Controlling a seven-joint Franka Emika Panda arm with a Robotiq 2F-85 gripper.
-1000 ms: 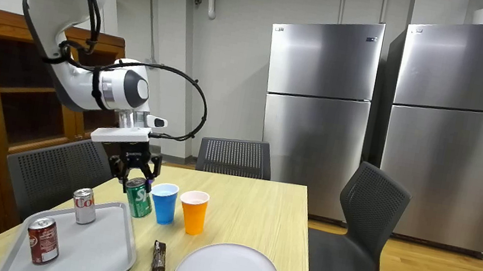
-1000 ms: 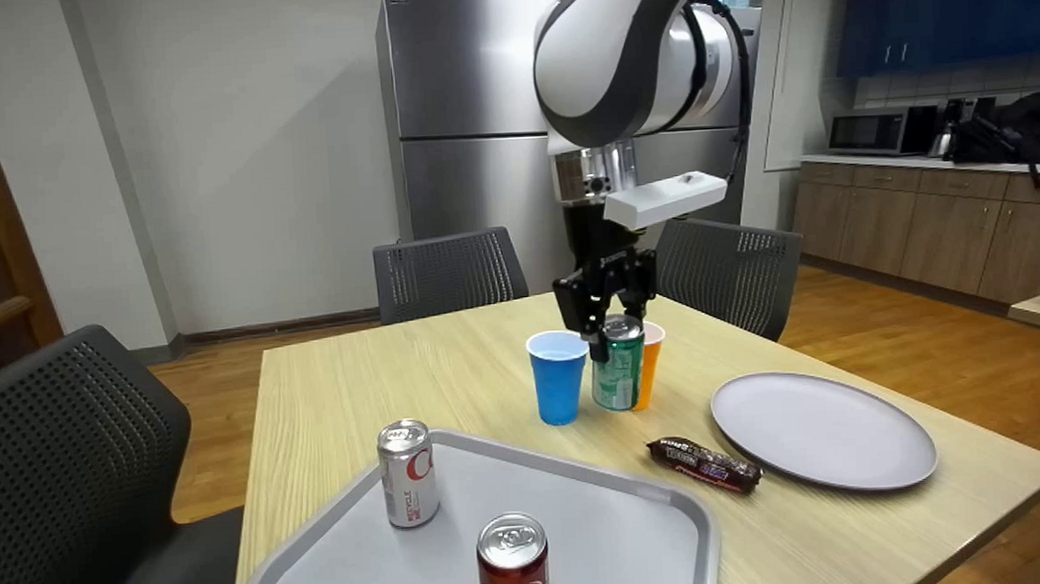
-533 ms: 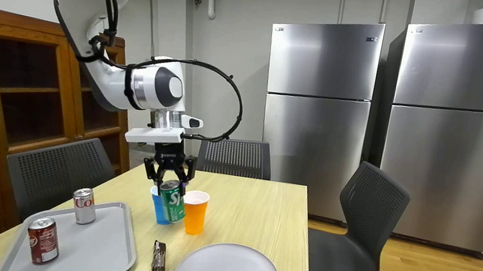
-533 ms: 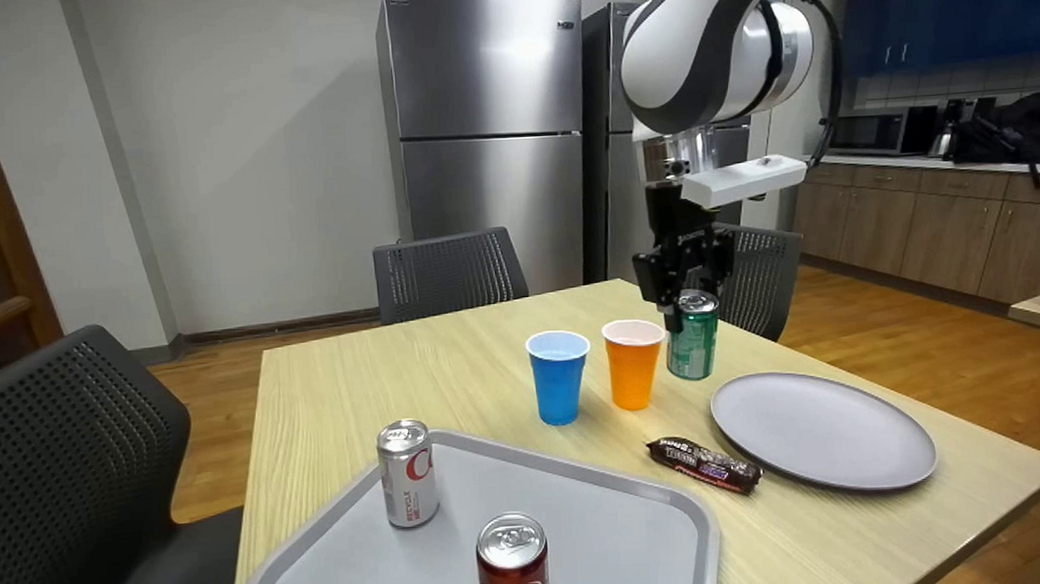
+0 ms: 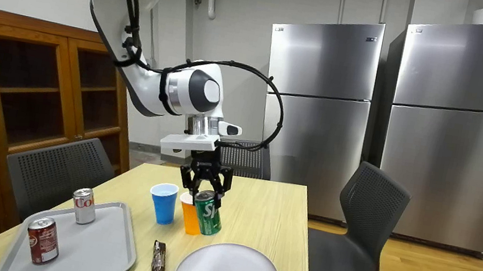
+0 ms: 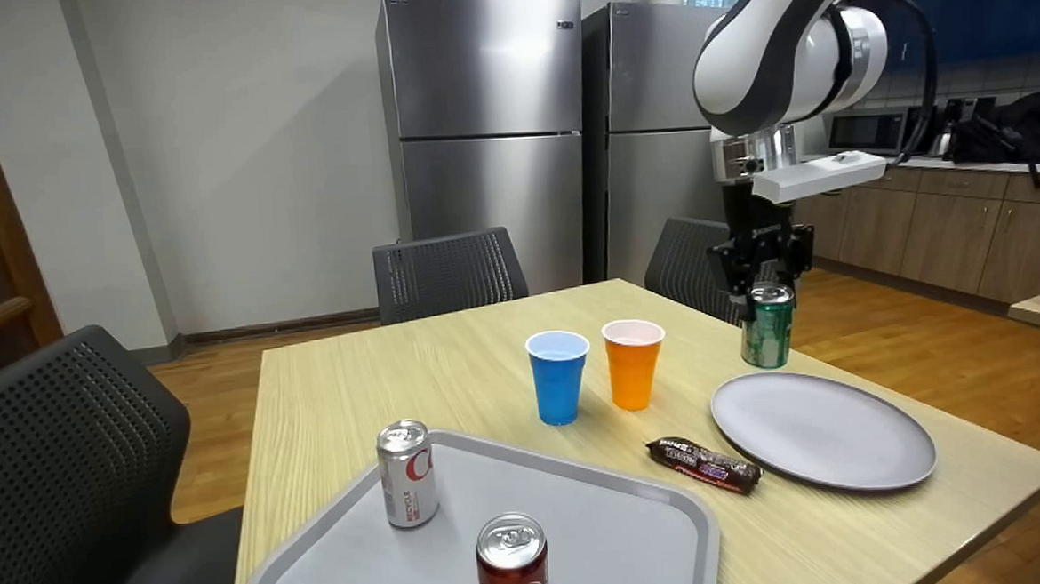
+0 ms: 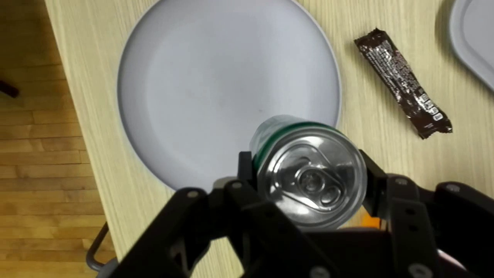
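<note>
My gripper is shut on a green soda can with a silver top. In the wrist view, the fingers press on both sides of the can near its top. The can is held slightly tilted, seemingly a little above the table. In an exterior view, it hangs behind the round grey plate. In the wrist view, it overlaps the near edge of the plate. An orange cup stands beside the can and is partly hidden by it. A blue cup stands farther along.
A brown wrapped bar lies between the plate and a grey tray. On the tray stand a silver can and a dark red can. Chairs surround the table. Two steel refrigerators stand behind.
My gripper has carried the green can past the blue cup and the orange cup to near the plate. In both exterior views it moved to the right. The other objects have not moved.
</note>
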